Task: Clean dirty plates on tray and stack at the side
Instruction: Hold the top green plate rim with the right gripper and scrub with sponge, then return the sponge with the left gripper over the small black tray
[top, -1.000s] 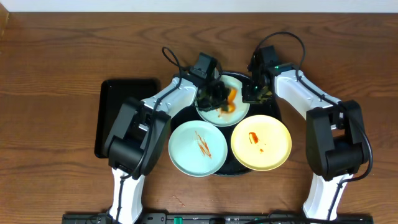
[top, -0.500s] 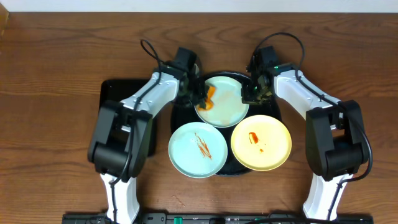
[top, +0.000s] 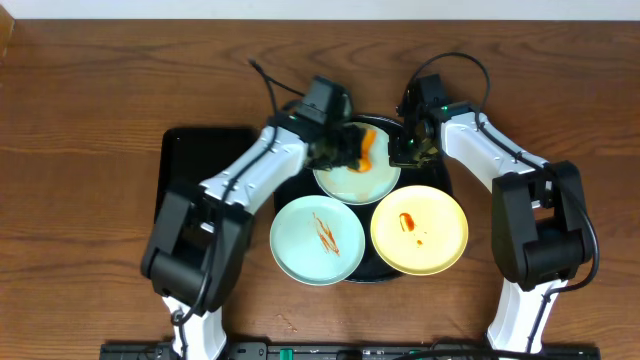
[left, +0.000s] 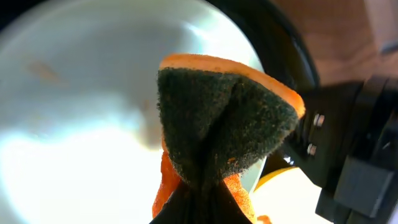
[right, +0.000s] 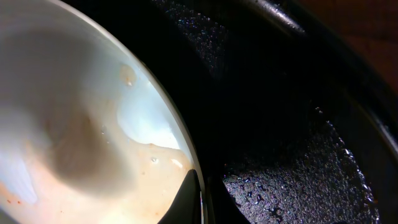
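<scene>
Three plates lie on the round black tray (top: 437, 178). The back mint-white plate (top: 352, 180) is smeared; it also shows in the left wrist view (left: 74, 112) and the right wrist view (right: 74, 124). My left gripper (top: 352, 150) is shut on an orange sponge with a dark scouring face (left: 224, 118) and holds it above that plate. My right gripper (top: 405, 155) is shut on that plate's right rim (right: 194, 186). The front mint-white plate (top: 316, 239) has orange streaks. The yellow plate (top: 420, 229) has a red sauce blob.
A smaller rectangular black tray (top: 195, 165) lies left of the round tray, partly under my left arm. Bare wood-grain tabletop (top: 90, 150) surrounds both trays. Cables arc above both wrists at the back.
My left gripper has raised the sponge above the plate. My right gripper has stayed on the rim.
</scene>
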